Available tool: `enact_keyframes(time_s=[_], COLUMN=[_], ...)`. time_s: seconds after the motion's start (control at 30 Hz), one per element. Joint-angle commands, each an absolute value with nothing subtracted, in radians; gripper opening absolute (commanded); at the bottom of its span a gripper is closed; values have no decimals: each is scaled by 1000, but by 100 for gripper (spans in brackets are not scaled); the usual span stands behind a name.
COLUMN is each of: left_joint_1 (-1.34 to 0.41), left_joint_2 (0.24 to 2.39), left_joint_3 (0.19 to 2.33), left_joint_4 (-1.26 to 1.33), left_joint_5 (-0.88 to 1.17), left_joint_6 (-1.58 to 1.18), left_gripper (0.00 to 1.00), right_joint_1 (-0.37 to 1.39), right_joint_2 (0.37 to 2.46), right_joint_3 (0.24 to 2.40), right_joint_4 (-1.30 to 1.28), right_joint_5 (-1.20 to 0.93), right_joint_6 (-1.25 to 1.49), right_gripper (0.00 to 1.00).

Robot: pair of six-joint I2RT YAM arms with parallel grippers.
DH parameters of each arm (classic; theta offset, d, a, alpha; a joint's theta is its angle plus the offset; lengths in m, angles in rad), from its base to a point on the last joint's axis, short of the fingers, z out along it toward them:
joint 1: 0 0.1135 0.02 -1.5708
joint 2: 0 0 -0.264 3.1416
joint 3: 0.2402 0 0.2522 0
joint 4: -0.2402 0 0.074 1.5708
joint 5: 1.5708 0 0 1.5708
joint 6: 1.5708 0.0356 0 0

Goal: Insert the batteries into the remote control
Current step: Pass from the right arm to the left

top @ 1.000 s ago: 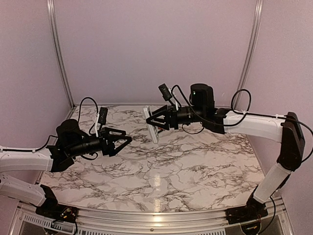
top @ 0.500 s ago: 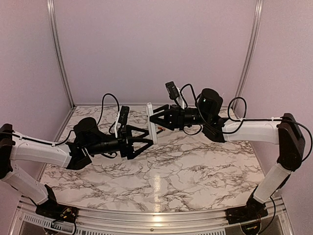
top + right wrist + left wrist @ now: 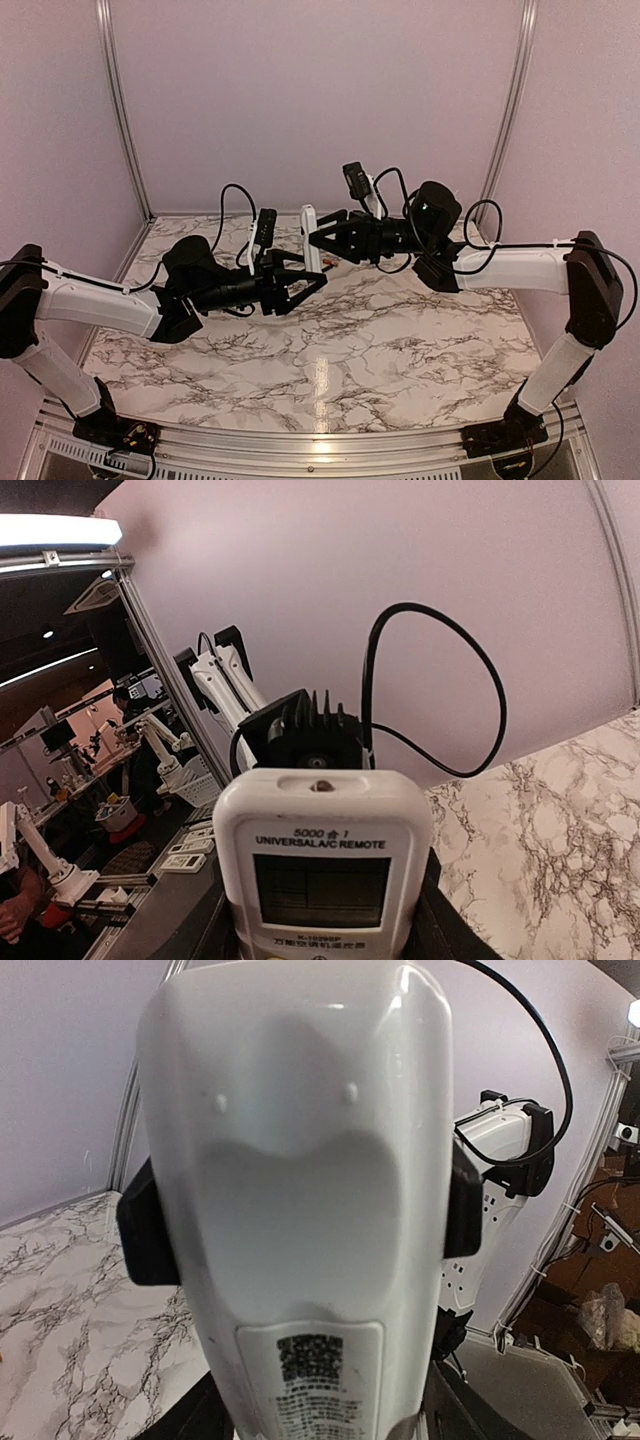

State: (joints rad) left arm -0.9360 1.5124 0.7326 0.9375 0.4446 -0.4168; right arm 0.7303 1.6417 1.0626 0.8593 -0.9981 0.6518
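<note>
White flat plastic remote control [image 3: 320,870] with pale display: one
White-and-black jointed robot arms: two, the left arm [image 3: 100,305] and the right arm [image 3: 510,262]
Black two-finger end effectors: two, the left end effector [image 3: 312,283] and the right end effector [image 3: 313,240]
Small black wrist-mounted cameras: two, the left wrist camera [image 3: 266,225] and the right wrist camera [image 3: 355,182]
White marble-patterned surface [image 3: 400,340] with dark veins: one
Silver metal upright posts: two, the left post [image 3: 120,110] and the right post [image 3: 510,100]

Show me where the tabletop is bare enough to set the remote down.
Widest bare marble: the near centre of the tabletop, between the left arm base and right arm base. Another patch under the right forearm. Crowded: back centre, where the left gripper and right gripper meet at the remote control.
</note>
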Motion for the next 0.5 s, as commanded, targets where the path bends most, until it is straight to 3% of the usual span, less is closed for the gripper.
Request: enact_keyframes(time_s=[0.0, 0.2, 0.27, 0.37, 0.47], left_joint_1=[-948, -948, -948, -948, -948], left_joint_2=[1555, 1548, 1535, 1511, 1504], left_joint_3=[784, 781, 781, 794, 827], left_joint_4=[980, 967, 932, 821, 694], left_joint_5=[462, 437, 412, 355, 278], left_joint_6=[-401, -381, -360, -315, -270], left_gripper=[63, 40, 33, 24, 17], right_joint_1=[724, 694, 672, 649, 644], right_joint_2=[1675, 1662, 1649, 1616, 1580], right_joint_3=[1080, 1063, 1048, 1033, 1054], right_joint_4=[897, 910, 898, 797, 592], right_joint_5=[-1018, -1024, -1021, -999, -944], right_joint_6=[661, 677, 677, 635, 510], right_gripper=[8, 9, 15, 53, 67])
